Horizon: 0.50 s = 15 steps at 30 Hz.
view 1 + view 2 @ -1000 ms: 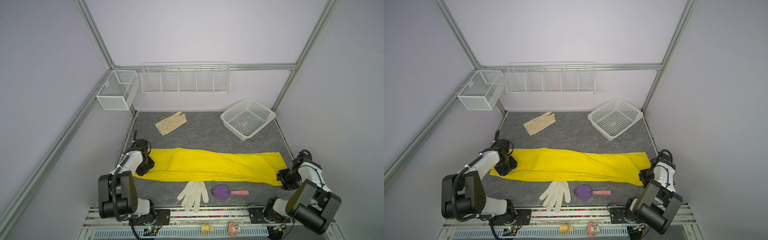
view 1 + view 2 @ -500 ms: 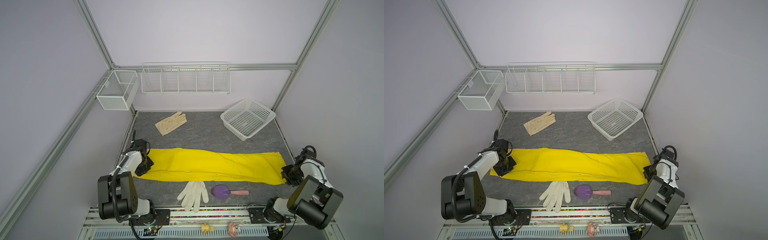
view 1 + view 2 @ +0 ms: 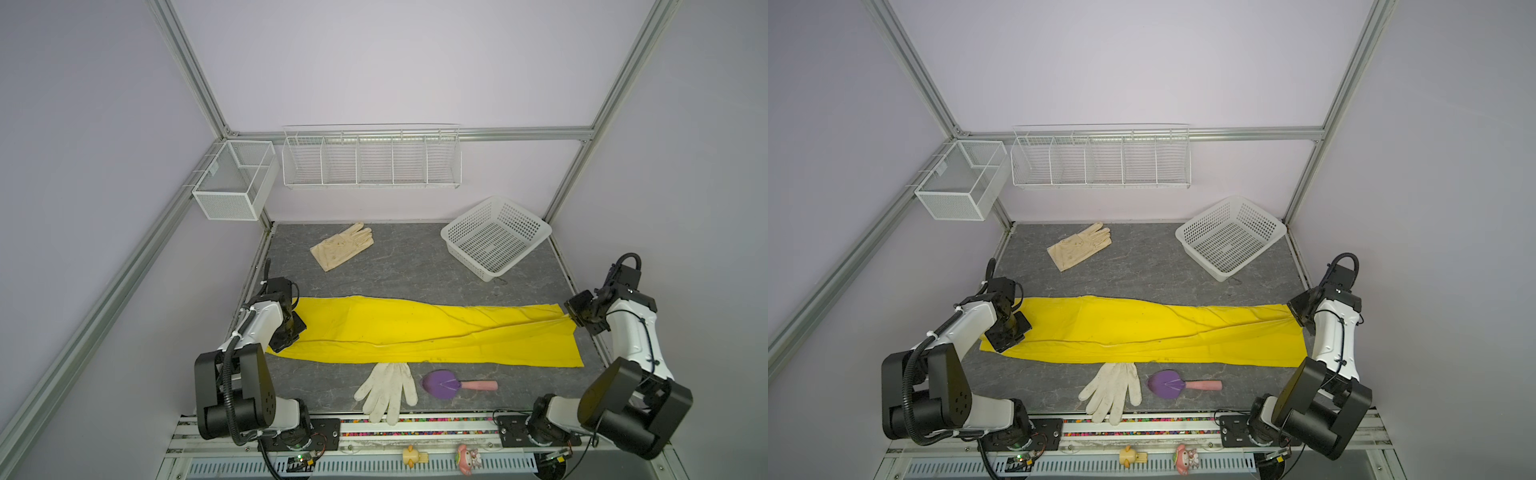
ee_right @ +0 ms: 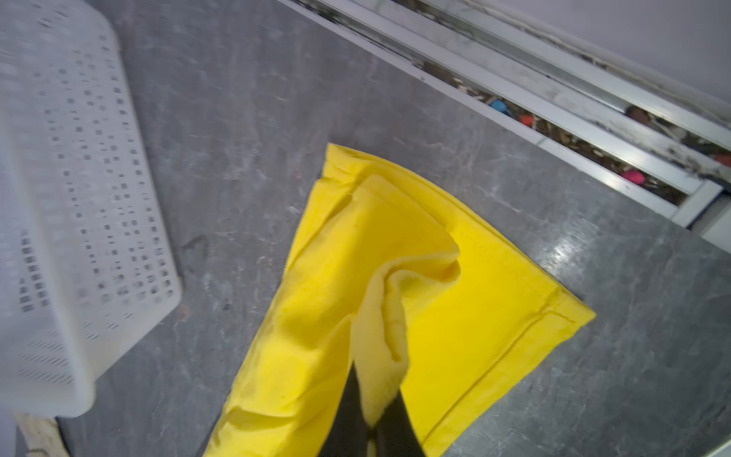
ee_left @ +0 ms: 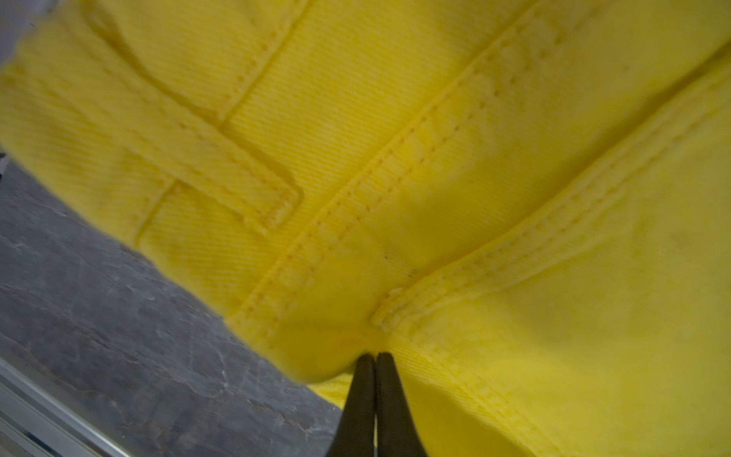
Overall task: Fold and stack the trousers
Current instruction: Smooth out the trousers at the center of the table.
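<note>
Grey table (image 3: 415, 274), one trousers (image 3: 415, 332) (yellow), two gloves (image 3: 343, 251) (image 3: 388, 390), two end effectors (image 5: 375, 358) (image 4: 374, 399) clamping trousers

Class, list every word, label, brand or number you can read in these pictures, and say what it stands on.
No text can be read anywhere.
The small tag on the mesh box: too small to read.
The trousers: plain yellow, no print shows.

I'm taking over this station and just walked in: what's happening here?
Both arms hold the yellow trousers, which lie stretched full length across the table. The left gripper is shut on the waistband edge, and the right gripper pinches the bunched cloth at the cuff end. No crosswise fold is made yet.
</note>
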### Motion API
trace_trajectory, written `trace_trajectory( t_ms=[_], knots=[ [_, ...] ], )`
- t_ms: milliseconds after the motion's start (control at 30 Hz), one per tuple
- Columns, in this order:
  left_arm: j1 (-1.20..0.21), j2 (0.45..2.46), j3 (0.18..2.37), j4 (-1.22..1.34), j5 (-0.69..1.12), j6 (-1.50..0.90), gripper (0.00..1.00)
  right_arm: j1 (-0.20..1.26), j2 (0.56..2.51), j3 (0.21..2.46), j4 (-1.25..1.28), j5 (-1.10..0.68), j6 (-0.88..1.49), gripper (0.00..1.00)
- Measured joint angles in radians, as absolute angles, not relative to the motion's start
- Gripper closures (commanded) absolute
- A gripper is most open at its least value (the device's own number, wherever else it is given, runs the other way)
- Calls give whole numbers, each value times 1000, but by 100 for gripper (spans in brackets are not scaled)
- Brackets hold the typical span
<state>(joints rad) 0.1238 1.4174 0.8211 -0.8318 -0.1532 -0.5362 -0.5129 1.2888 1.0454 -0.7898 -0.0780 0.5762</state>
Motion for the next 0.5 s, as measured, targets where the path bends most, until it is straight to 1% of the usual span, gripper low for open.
trace_trajectory(
  t_ms=[133,233,400,500],
  knots=[
    [125,1417,822,-835,-154,-529,100,-510,1215,1039,-786,-61,577,94],
    [125,1417,822,-836,-153,-521,100,-539,1176,950,-767,-23,578,94],
    [138,1417,822,-838,-153,-511,100,-648,1221,765,-716,1,569,94],
    [140,1417,822,-839,-152,-510,100,-698,1256,717,-689,23,541,94]
  ],
)
